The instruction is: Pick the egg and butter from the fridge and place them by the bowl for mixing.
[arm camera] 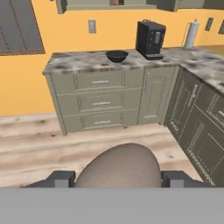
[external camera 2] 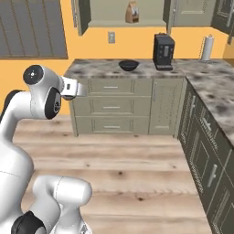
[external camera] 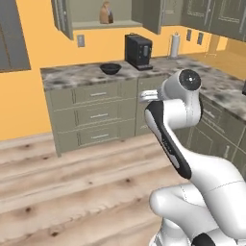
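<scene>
A brownish-tan egg [arm camera: 118,168] bulges large at the bottom of the hand view, and my gripper [arm camera: 118,180] is shut on it, one dark fingertip [arm camera: 61,178] on each side. The hand [external camera 2: 73,89] is held out in front of the arm, over the wooden floor and well short of the counter. The black bowl [arm camera: 117,55] sits on the marbled counter [arm camera: 78,63], also seen as the bowl [external camera: 110,68] from the left and the bowl [external camera 2: 129,65] from the right. The butter and the fridge are out of view.
A black coffee machine [arm camera: 150,39] stands right of the bowl, with a paper towel roll [arm camera: 189,35] further right. Olive-green drawers [arm camera: 100,103] front the counter, which turns a corner along the right. A brown paper bag [external camera 2: 132,13] sits in the open upper cabinet.
</scene>
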Controlling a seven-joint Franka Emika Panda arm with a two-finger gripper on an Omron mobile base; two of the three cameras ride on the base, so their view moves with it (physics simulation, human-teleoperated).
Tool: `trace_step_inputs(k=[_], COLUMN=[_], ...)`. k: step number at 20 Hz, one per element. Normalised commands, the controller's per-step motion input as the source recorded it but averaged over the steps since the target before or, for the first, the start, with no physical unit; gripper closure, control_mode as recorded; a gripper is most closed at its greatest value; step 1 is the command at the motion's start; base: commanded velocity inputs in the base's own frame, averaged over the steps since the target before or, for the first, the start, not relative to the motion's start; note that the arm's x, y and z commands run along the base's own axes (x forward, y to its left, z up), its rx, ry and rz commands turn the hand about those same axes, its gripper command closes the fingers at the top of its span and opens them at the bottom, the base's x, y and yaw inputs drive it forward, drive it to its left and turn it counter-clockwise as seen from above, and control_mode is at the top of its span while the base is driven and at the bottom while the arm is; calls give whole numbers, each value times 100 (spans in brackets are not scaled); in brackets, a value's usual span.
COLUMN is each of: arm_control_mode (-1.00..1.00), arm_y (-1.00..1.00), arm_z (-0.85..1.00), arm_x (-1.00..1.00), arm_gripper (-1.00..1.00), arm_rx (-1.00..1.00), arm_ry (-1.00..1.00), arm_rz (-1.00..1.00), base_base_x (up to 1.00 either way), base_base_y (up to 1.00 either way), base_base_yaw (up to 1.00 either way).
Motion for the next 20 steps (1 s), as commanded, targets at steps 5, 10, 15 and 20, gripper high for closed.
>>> trace_step_inputs(k=[5,10,15,20], arm_control_mode=[100,100,100,100], arm_y=[0,0,0,0], arm_z=[0,0,0,0], arm_x=[0,0,0,0], arm_gripper=[100,100,100,100], arm_rx=[0,0,0,0], arm_ry=[0,0,0,0], arm_rz=[0,0,0,0], base_base_x=[90,89,87,86], base_base_y=[-21,-20,-19,-23], base_base_yaw=[7,7,8,4])
